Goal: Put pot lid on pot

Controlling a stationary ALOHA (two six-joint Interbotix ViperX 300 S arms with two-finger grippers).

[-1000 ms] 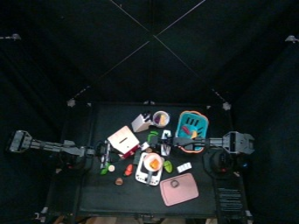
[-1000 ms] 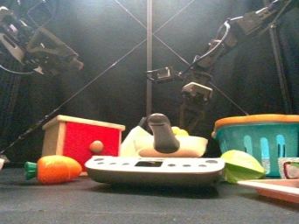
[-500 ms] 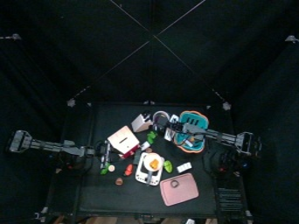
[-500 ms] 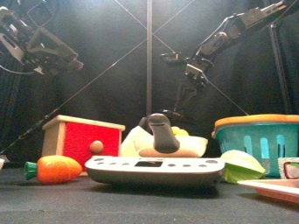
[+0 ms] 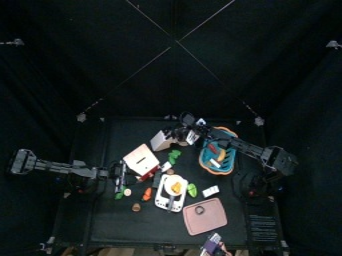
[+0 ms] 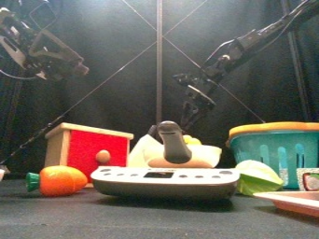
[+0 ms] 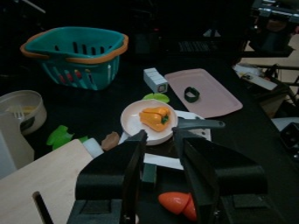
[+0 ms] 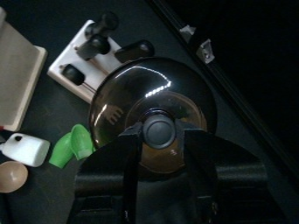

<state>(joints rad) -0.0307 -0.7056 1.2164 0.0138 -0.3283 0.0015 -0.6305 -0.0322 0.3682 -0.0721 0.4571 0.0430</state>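
**Carry of the lid, grasp already made**

Read the step as the carry after the pickup. Saw the right gripper [image 5: 189, 125] just past the far left corner of the basket [image 5: 218, 150], jaws part shut on the lid's knob. Found it holding up the lid [image 8: 155, 105], with the knob [image 8: 160, 131] gripped between the jaws. Found the left gripper [image 7: 167, 162] parked well to the basket's left, parted, with nothing in it.

Placed the pot [image 5: 171, 185] off the basket's front left corner, well apart from the lid. Found it uncovered, its orange inside showing, apparently on a white base [image 6: 162, 179].

Judged that the next move called for keeping a firm hold on the knob. With that, called for a carry from behind the basket to its front left, clear of the clutter between. Called finally for a level, centred descent onto the pale rim. Reckoned the small round knob easy to let turn in the jaws, which would tilt the lid.

Got the lid from the right wrist view alone: dark, domed, glossy, held up by its knob. Lost it against the black table in the top view and against the dark backdrop in the front view. Got only the gripper hanging behind the clutter from the front view. Took the plainest look at the pot and its dark handle [image 7: 201, 124] from the left wrist view. Found no pot in the right wrist view.
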